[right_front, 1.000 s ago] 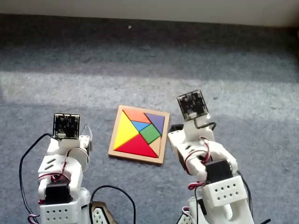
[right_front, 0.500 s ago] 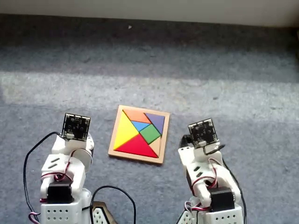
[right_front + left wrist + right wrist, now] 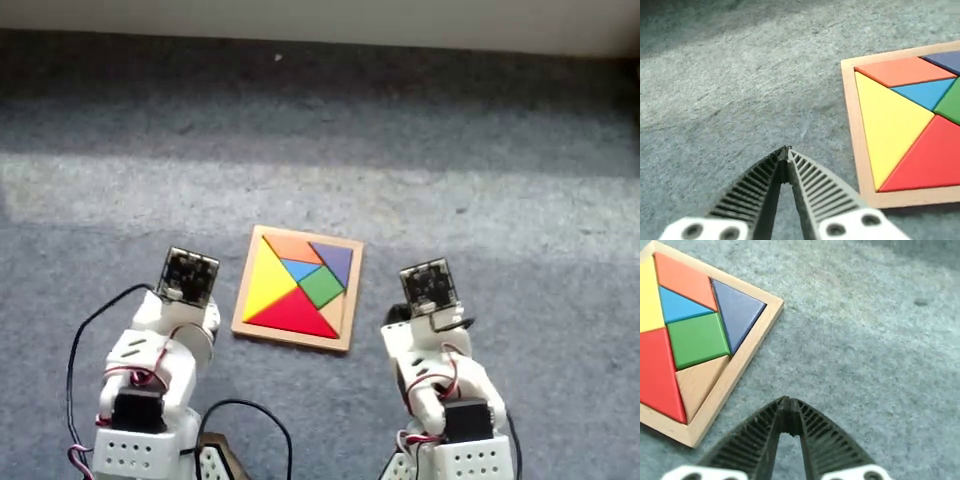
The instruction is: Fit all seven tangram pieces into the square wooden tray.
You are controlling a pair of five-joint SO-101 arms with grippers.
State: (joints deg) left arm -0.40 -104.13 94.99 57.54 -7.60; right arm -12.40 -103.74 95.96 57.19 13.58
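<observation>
Wooden tray (image 3: 858,125) looks full; left claw (image 3: 785,150) and right claw (image 3: 785,401), both pressed together and empty, might bump it swinging.

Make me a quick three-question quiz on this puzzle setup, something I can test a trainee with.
1. True or false: the left claw is wide open.
2. The tray lies on: A) grey carpet, B) a metal shelf, C) a white plate.
3. Fill in: the square piece in the tray is coloured ____.
Key: 1 false; 2 A; 3 green.
</observation>
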